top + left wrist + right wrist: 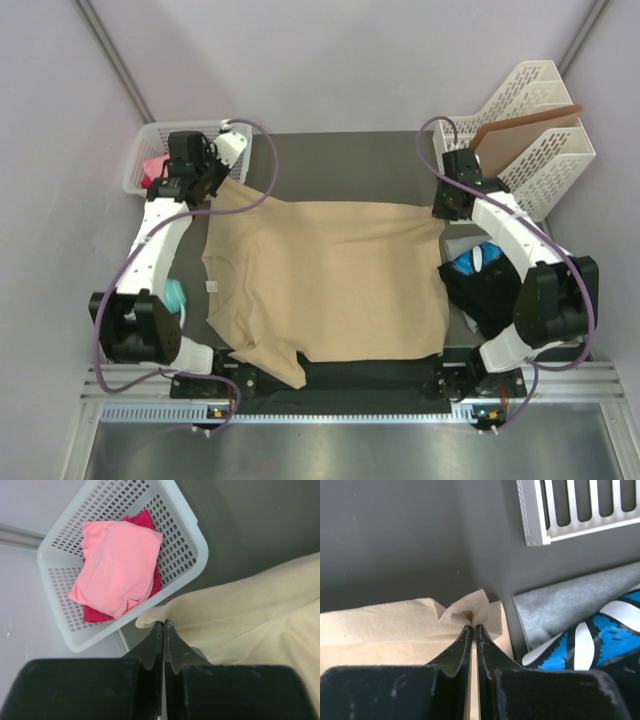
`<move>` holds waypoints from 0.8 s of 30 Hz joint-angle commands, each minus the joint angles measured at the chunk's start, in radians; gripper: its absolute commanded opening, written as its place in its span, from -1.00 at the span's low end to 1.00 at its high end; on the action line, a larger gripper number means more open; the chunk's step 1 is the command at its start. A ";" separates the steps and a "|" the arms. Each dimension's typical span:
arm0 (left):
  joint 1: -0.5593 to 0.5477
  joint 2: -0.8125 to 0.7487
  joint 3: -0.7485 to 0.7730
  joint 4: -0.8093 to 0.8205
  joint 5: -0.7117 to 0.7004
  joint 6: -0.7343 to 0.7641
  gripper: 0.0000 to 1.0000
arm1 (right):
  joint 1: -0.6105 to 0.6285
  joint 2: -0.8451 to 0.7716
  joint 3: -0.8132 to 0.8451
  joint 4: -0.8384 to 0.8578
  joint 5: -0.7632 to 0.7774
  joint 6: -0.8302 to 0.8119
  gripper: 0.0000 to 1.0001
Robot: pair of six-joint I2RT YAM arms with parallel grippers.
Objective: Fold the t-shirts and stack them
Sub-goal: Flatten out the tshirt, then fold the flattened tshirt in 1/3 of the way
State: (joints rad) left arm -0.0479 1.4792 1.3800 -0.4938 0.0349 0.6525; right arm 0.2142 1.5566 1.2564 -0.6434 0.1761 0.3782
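Forward, both arms at tan t-shirt (330,280)

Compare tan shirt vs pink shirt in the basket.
The tan t-shirt lies spread out on the table; the pink t-shirt sits bundled in the white basket. The left gripper and right gripper pinch the tan one's far edge; no gripper holds the pink one. Both are plain cloth.

The tan t-shirt (330,280) is soft matt cloth; the basket (187,555) at upper left is white perforated plastic; the worktop (340,160) looks dark, matt, smooth.
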 commanded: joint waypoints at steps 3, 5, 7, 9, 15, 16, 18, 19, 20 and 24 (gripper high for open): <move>-0.003 -0.141 -0.116 0.028 0.046 0.018 -1.00 | 0.008 -0.104 -0.055 -0.025 0.034 0.001 -1.00; -0.001 -0.163 -0.151 0.021 0.054 0.016 -1.00 | 0.010 -0.115 -0.074 -0.027 0.037 0.004 -1.00; -0.001 -0.198 -0.176 0.017 0.065 0.010 -1.00 | 0.014 -0.128 -0.112 -0.027 0.036 0.008 -1.00; -0.003 -0.233 -0.209 -0.002 0.075 0.009 -1.00 | 0.020 -0.141 -0.162 -0.018 0.036 0.016 -1.00; -0.003 -0.356 -0.282 -0.113 0.123 0.002 -1.00 | 0.066 -0.216 -0.319 -0.015 0.036 0.045 -0.99; -0.003 -0.375 -0.292 -0.126 0.131 0.002 -1.00 | 0.082 -0.240 -0.337 -0.018 0.037 0.050 -0.98; -0.003 -0.439 -0.324 -0.150 0.143 0.002 -1.00 | 0.096 -0.266 -0.394 -0.016 0.033 0.059 -0.88; -0.003 -0.462 -0.337 -0.173 0.145 0.002 -1.00 | 0.105 -0.286 -0.413 -0.015 0.028 0.060 -0.82; -0.003 -0.502 -0.355 -0.189 0.154 -0.001 -1.00 | 0.108 -0.293 -0.429 -0.013 0.020 0.062 -0.48; -0.003 -0.580 -0.381 -0.334 0.233 -0.008 -1.00 | 0.159 -0.283 -0.393 -0.061 0.017 0.088 0.21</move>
State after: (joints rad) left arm -0.0486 0.9680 1.0248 -0.6872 0.1738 0.6537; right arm 0.3325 1.2869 0.8169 -0.6834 0.1905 0.4374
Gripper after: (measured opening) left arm 0.010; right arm 0.538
